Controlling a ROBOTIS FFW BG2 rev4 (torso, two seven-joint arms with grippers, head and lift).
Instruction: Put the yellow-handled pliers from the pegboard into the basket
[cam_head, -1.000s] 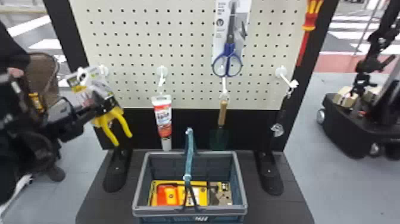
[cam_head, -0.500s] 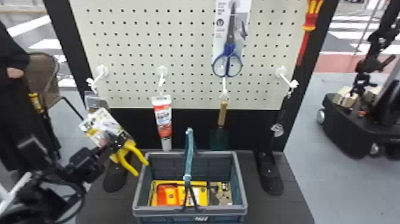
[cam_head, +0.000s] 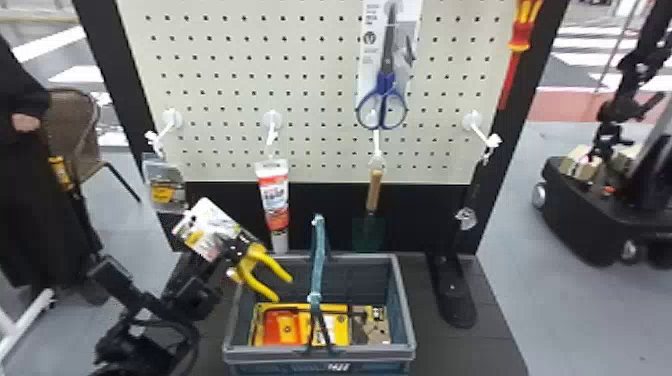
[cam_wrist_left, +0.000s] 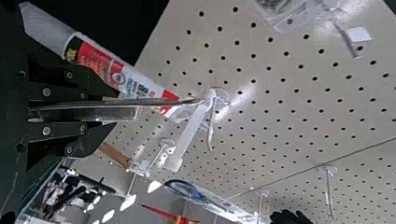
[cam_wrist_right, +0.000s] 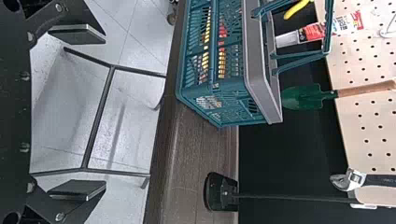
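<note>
Pegboard (cam_head: 320, 75) in pale cream stands in a black frame behind a dark wood-grain tabletop (cam_head: 460, 350). From its hooks hang a clear pack with a yellow label (cam_head: 164, 185), a white-and-red tube (cam_head: 274, 197), a wooden-handled green trowel (cam_head: 374, 190) and an adjustable wrench (cam_wrist_right: 348, 179). Blue-handled scissors on a card (cam_head: 382, 100) are higher up, and a red-and-yellow screwdriver (cam_head: 520, 40) is at the board's right edge. On the tabletop the grey-rimmed teal basket (cam_head: 405, 320), its handle upright, holds yellow and orange packaged goods (cam_head: 295, 327). Beyond, on a grey floor, are a brown chair (cam_head: 75, 135) on the left and a wheeled black mobile base (cam_head: 580, 215) on the right, with a striped crossing behind.

The left gripper (cam_head: 232, 252) is closed on the yellow-handled pliers (cam_head: 260, 260), still on their card; they are tilted, card up and to the left, handles pointing down over the basket's rear left corner. The right gripper (cam_wrist_right: 77, 112) has its fingers spread wide, with nothing between them.

Against half a second ago, the left gripper and pliers have shifted right, the handles going from beside the basket's left rim to over its opening. Basket and hanging goods have stayed put.
</note>
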